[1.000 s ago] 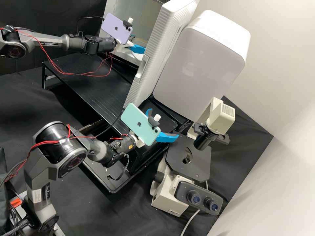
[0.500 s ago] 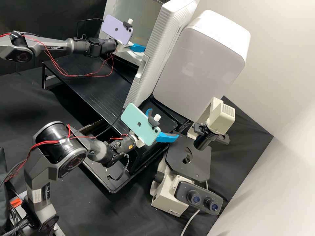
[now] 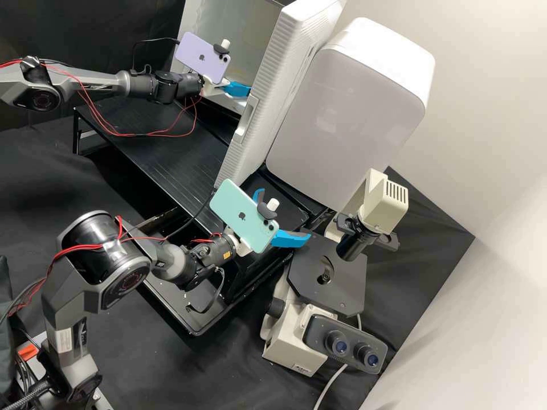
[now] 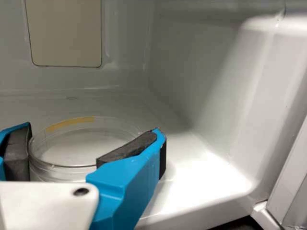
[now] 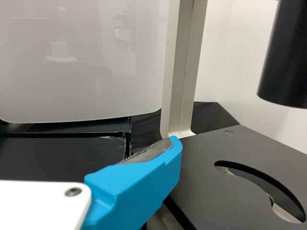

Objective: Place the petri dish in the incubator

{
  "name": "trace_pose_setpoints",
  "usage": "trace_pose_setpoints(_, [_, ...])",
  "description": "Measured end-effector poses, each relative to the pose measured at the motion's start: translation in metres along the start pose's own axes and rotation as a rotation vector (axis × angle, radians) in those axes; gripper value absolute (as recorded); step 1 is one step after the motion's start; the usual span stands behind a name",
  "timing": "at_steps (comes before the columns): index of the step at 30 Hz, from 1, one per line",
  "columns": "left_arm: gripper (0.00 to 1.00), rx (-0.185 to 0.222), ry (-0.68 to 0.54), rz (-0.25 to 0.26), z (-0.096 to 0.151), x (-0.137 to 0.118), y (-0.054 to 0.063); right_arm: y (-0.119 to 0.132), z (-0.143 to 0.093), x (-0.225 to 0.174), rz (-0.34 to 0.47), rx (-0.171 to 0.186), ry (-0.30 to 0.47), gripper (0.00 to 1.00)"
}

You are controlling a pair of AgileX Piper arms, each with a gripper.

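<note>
A clear petri dish (image 4: 76, 143) with a yellow strip on its rim rests on the white floor (image 4: 206, 167) inside the incubator (image 3: 353, 102). My left gripper (image 4: 88, 136) is shut on the dish, one dark pad against each side. In the high view the left gripper (image 3: 236, 89) reaches into the chamber behind the open ribbed door (image 3: 279, 85). My right gripper (image 3: 282, 225) hangs open and holds nothing, near the incubator's lower corner above the microscope stage (image 5: 240, 163). One of its blue fingers (image 5: 144, 172) shows in the right wrist view.
A white microscope (image 3: 319, 330) stands at the front right, its black stage (image 3: 327, 273) right under the right gripper and its dark condenser (image 5: 288, 52) close by. A black raised shelf (image 3: 165, 154) runs between the two arms.
The left arm's elbow has swung right and lower, and its wrist sits slightly lower at the chamber mouth. The right arm has not moved.
</note>
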Motion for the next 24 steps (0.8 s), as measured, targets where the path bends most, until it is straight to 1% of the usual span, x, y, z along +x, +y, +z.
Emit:
trace_pose_setpoints(1, [0.00, 0.003, 0.000, 0.000, 0.0000, 0.0000, 0.0000, 0.0000, 0.0000, 0.0000, 0.000, 0.000, 0.000, 1.00])
trace_pose_setpoints(2, [1.00, 0.003, 0.000, 0.000, 0.0000, 0.0000, 0.0000, 0.0000, 0.0000, 0.0000, 0.000, 0.000, 0.000, 1.00])
trace_pose_setpoints(6, [1.00, 0.021, 0.003, -0.007, -0.0013, 0.0004, -0.0033, 0.0000, 0.0000, 0.0000, 0.000, 0.000, 0.000, 1.00])
trace_pose_setpoints(10, [1.00, 0.049, 0.006, -0.010, -0.0025, 0.0007, -0.0062, 0.0000, 0.0000, 0.0000, 0.000, 0.000, 0.000, 1.00])
trace_pose_setpoints(16, [1.00, 0.054, 0.003, -0.013, -0.0024, 0.0008, -0.0071, 0.0000, 0.0000, 0.0000, 0.000, 0.000, 0.000, 1.00])
trace_pose_setpoints(20, [1.00, 0.070, 0.001, -0.012, -0.0027, 0.0009, -0.0082, 0.0000, 0.0000, 0.0000, 0.000, 0.000, 0.000, 1.00])
trace_pose_setpoints(24, [1.00, 0.071, 0.002, -0.014, -0.0029, 0.0010, -0.0088, 0.0000, 0.0000, 0.0000, 0.000, 0.000, 0.000, 1.00])
